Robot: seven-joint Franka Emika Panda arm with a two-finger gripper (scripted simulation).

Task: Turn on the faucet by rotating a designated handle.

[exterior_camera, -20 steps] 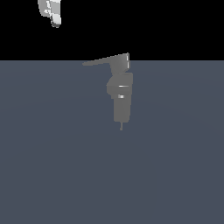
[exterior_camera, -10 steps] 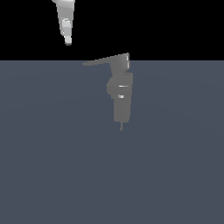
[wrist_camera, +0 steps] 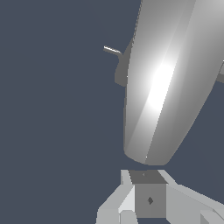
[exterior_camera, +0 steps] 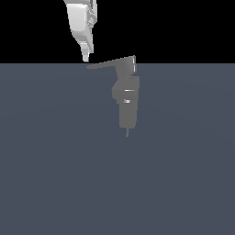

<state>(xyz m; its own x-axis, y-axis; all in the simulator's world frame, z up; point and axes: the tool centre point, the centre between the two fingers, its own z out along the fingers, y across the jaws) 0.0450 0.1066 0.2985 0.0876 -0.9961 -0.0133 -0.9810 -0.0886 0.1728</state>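
The gripper (exterior_camera: pixel 86 57) hangs just above the handle's (exterior_camera: pixel 110 63) thin tip; whether its fingers are apart cannot be told. The handle lies level, tapering from the faucet (exterior_camera: pixel 127 98) toward the gripper.

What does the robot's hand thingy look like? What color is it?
The end effector is glossy white with pale grey shading. In the exterior view it is a long piece that narrows toward a thin tip. In the wrist view it shows as blocky light grey parts with a small dark diamond mark. No cables or writing show.
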